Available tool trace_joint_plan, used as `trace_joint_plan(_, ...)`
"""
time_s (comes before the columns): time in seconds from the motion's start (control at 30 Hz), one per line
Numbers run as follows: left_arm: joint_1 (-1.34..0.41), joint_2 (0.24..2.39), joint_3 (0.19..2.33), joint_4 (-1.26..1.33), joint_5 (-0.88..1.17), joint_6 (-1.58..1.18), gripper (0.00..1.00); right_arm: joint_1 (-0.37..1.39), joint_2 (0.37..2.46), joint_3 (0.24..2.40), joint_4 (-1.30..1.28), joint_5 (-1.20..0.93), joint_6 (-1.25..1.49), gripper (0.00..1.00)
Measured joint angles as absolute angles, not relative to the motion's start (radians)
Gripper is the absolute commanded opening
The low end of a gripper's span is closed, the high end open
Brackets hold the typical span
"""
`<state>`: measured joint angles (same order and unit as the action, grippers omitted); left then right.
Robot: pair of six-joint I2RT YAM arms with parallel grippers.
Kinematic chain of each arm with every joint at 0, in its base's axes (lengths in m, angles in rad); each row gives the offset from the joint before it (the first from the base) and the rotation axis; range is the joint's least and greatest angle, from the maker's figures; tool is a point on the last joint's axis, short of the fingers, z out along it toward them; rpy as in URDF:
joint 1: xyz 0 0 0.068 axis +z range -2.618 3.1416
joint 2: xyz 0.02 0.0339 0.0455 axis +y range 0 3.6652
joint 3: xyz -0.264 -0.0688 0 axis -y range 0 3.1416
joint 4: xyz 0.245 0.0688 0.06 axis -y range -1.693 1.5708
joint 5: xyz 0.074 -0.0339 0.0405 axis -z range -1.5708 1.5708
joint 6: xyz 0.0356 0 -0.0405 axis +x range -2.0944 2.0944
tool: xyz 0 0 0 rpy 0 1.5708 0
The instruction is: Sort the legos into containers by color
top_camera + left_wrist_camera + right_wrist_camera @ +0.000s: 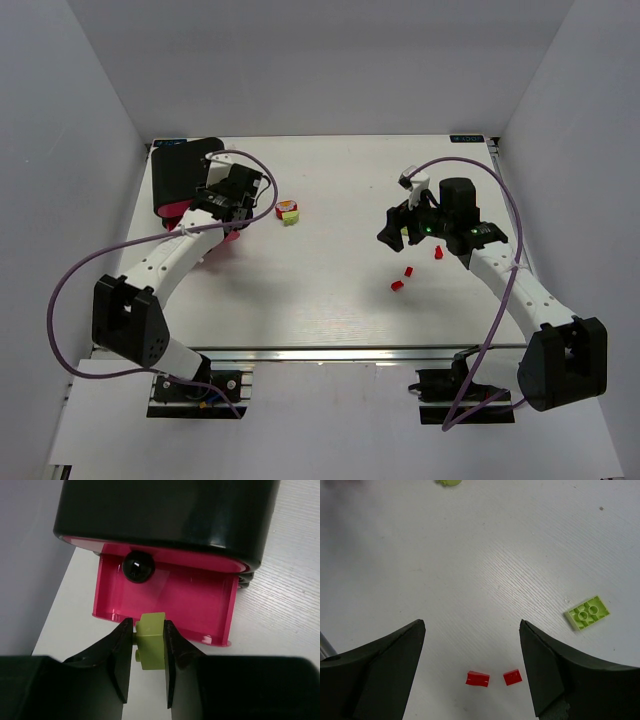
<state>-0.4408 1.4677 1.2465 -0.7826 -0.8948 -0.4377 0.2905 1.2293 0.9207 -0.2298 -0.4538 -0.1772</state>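
Tabletop [330,300]: white, and it carries everything. My two arms reach onto it from the 6 o'clock edge.
Black housing [180,170]: stands at about 10 o'clock on the tabletop and holds the pink drawers.
Open drawer [165,597]: pulled out toward my left wrist camera. I see no brick on the part of its pink floor that shows. A black knob [138,566] sits above it at 12 o'clock.
Left pincer [147,630]: pinching a lime brick [151,640] between the two pads, just at the near rim of the open drawer.
Right pincer [471,625]: spread wide and holding nothing, hovering at about 2 o'clock on the tabletop.
Small pile [288,210]: red and yellow pieces near the centre, toward 11 o'clock.
Lime plate [587,612]: flat on the tabletop, at 3 o'clock in my right wrist view.
Red bricks [477,678]: two of them side by side at 6 o'clock, below the gap of the right pincer.
Risk, left side: I judge the brick is not fully over the drawer floor. If I let go here, it may hit the front wall and fall outside.
Risk, pushing: if I go forward too low, a finger may shove the drawer shut.
Risk, right side: the red bricks lie close together, so closing on one may knock the other away.
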Motion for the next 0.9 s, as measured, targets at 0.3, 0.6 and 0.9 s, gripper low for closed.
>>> trace_joint_plan(0.3, -0.38, 1.551, 1.288, -0.723, -0.822, -0.356, 0.58, 0.289, 1.229, 0.921, -0.23, -0.458, -0.175, 0.81)
trace_joint_plan(0.6, -0.361, 1.547, 1.287, -0.703, -0.792, -0.34, 0.64, 0.289, 1.229, 0.921, -0.23, -0.472, -0.175, 0.81)
trace_joint_plan(0.9, -0.366, 1.336, 1.196, -0.593, -0.453, -0.298, 0.23, 0.288, 1.229, 0.921, -0.236, -0.53, -0.219, 0.82)
